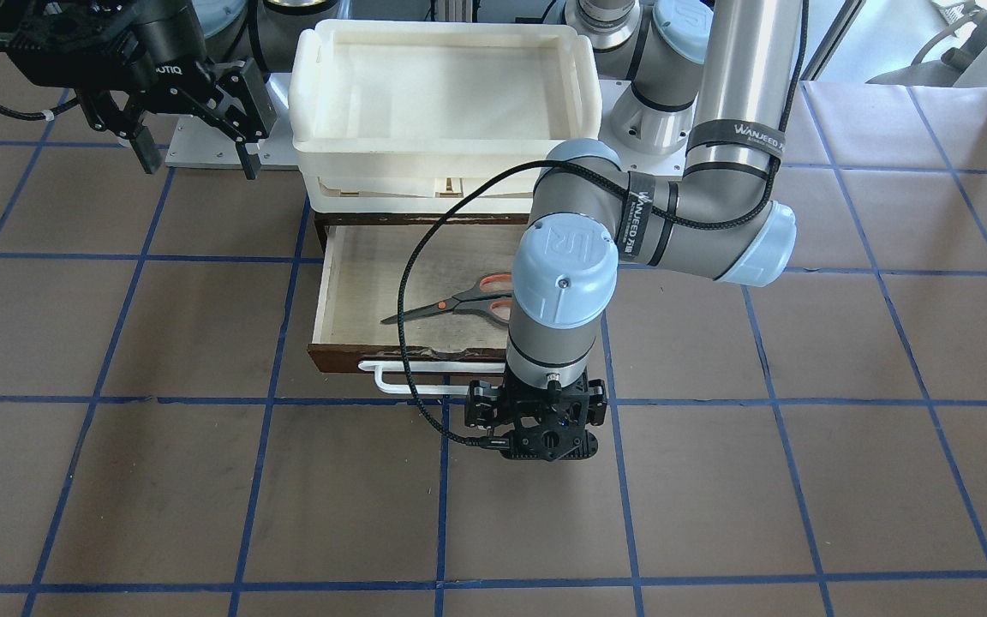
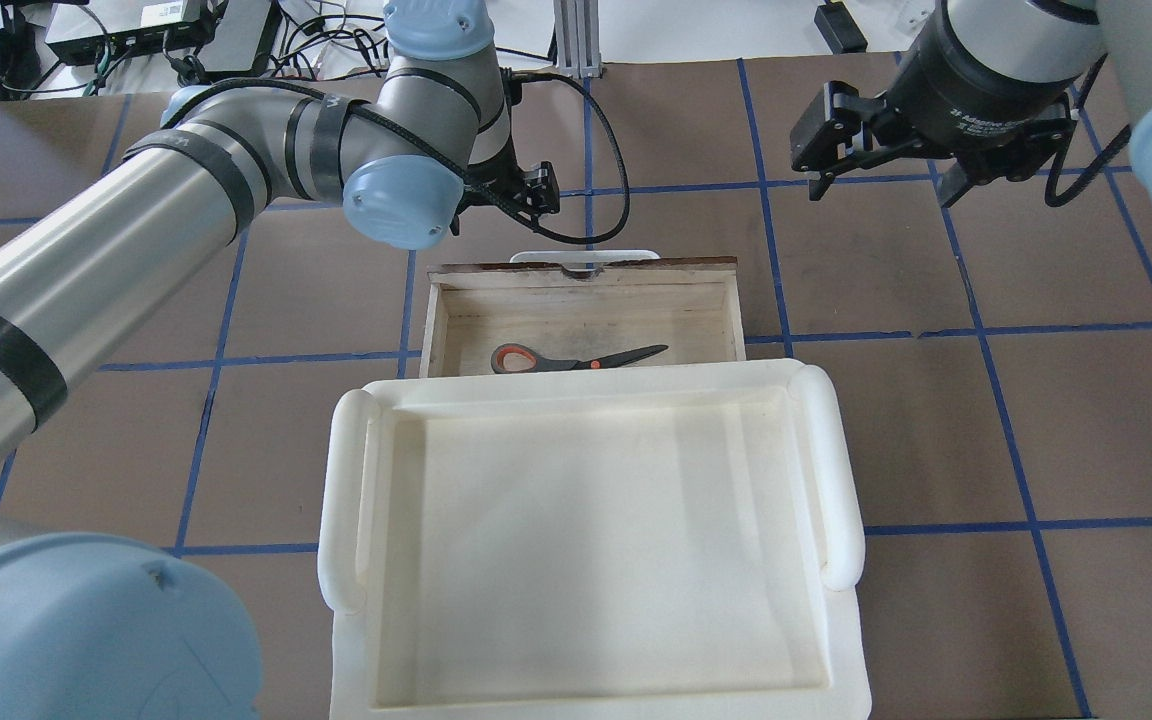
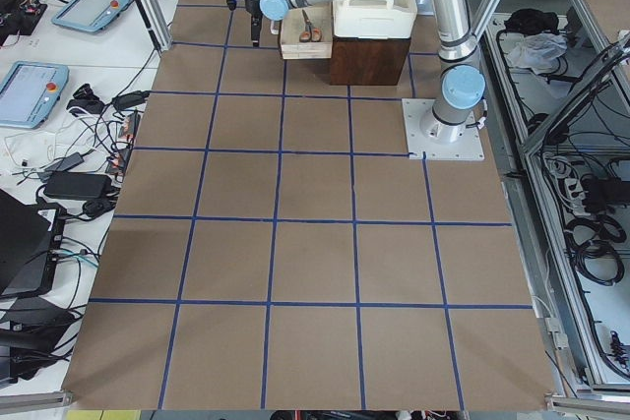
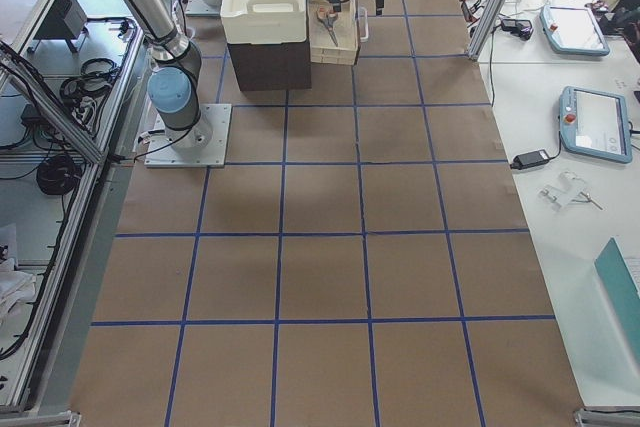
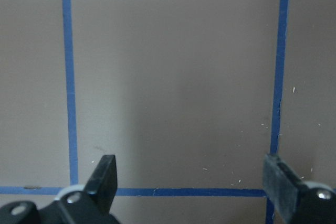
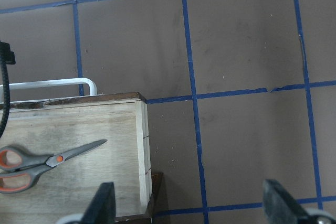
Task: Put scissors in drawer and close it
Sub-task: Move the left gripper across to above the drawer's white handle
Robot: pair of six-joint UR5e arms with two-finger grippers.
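The scissors (image 1: 451,304) lie flat inside the open drawer (image 1: 348,283), handles toward my left side; they also show in the overhead view (image 2: 576,358) and the right wrist view (image 6: 47,162). The drawer's white bar handle (image 1: 399,387) sticks out at the front. My left gripper (image 5: 191,182) is open and empty, pointing down at bare table just beyond the handle; in the front view only its wrist and camera mount (image 1: 536,420) show. My right gripper (image 1: 198,154) is open and empty, raised beside the drawer's corner on my right side (image 6: 142,145).
A cream-white plastic tray (image 2: 586,385) sits on top of the dark cabinet, above the drawer's back part. The left arm's black cable (image 1: 412,283) loops over the drawer. Brown table paper with blue tape lines (image 1: 442,514) surrounds the cabinet.
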